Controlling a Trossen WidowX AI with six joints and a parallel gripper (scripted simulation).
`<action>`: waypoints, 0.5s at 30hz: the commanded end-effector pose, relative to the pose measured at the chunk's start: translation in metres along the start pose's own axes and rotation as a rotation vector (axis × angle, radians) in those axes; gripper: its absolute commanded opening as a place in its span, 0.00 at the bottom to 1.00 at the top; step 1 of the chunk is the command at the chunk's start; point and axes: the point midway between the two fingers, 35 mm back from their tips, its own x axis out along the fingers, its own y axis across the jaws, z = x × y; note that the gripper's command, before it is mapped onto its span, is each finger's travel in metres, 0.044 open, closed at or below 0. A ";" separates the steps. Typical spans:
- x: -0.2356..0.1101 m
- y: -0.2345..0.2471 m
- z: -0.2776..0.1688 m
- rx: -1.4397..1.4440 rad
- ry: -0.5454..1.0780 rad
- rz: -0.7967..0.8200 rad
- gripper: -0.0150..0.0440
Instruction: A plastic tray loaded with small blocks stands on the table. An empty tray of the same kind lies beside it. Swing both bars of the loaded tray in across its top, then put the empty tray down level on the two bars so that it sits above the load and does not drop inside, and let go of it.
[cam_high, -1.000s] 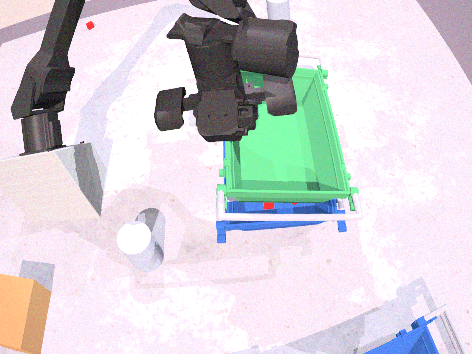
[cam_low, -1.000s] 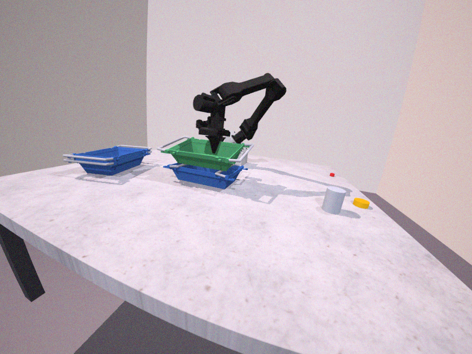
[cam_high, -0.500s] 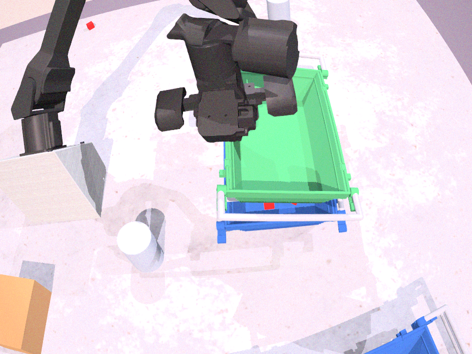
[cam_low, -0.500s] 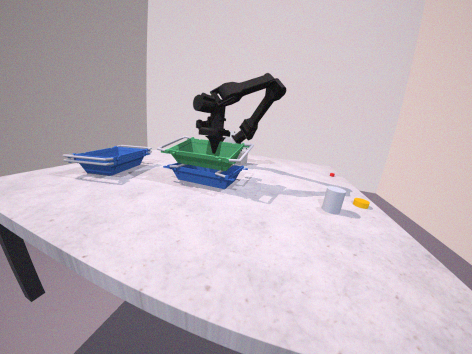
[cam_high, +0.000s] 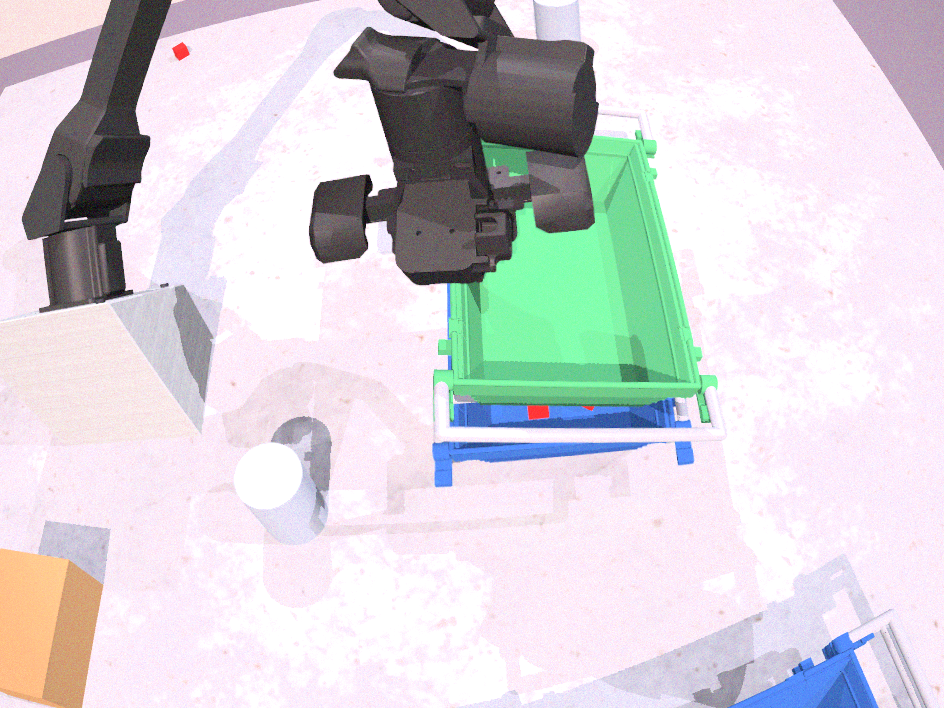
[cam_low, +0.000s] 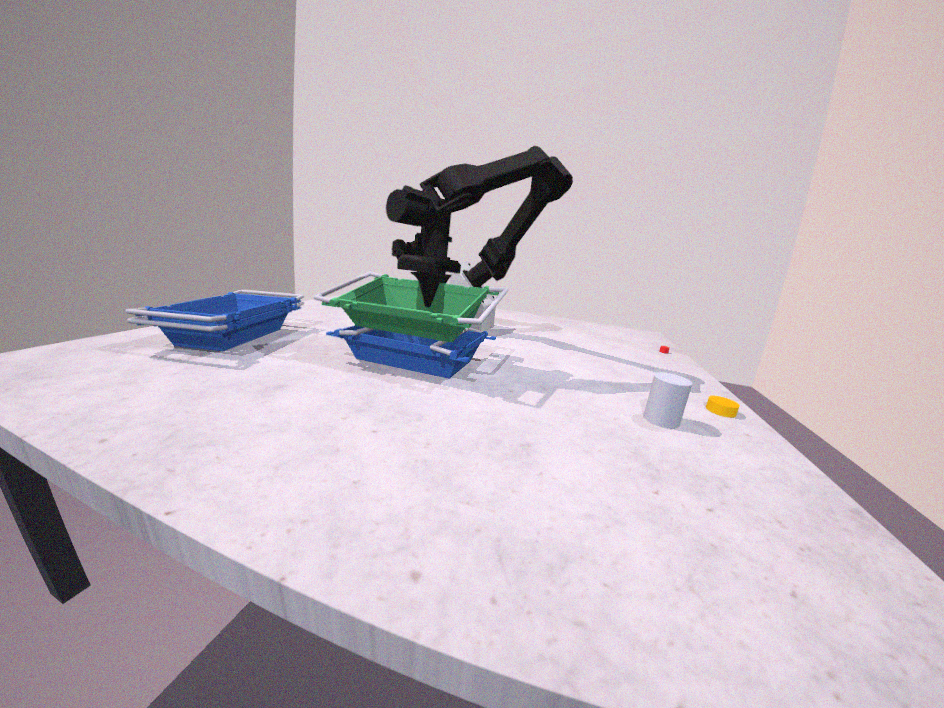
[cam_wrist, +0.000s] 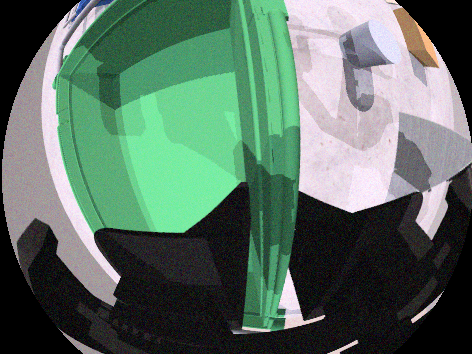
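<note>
The green empty tray (cam_high: 564, 304) (cam_low: 381, 304) (cam_wrist: 167, 141) hangs level directly over the blue loaded tray (cam_high: 533, 451) (cam_low: 411, 356), whose near end sticks out below it. A red block (cam_high: 538, 412) shows in the gap between them. My gripper (cam_low: 429, 297) (cam_wrist: 258, 188) is shut on the green tray's long side wall, reaching down from above; in the top view the wrist hides the fingers. The green tray's own white bar (cam_high: 579, 434) is swung out over its near end. I cannot tell whether the green tray rests on the blue tray's bars.
A second blue tray (cam_high: 823, 678) (cam_low: 213, 320) stands apart. A white cylinder (cam_high: 266, 476) (cam_low: 667, 400) (cam_wrist: 374, 44) stands near the arm's pedestal (cam_high: 91, 365). An orange box (cam_high: 38, 624) (cam_wrist: 416, 37), a yellow disc (cam_low: 721, 405) and a small red cube (cam_high: 179, 51) (cam_low: 664, 349) lie farther off.
</note>
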 end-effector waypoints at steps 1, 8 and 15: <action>0.008 -0.006 -0.002 0.007 0.002 -0.035 0.25; 0.008 -0.006 -0.002 0.007 0.002 -0.035 0.25; 0.004 -0.003 -0.001 0.002 0.001 -0.010 0.25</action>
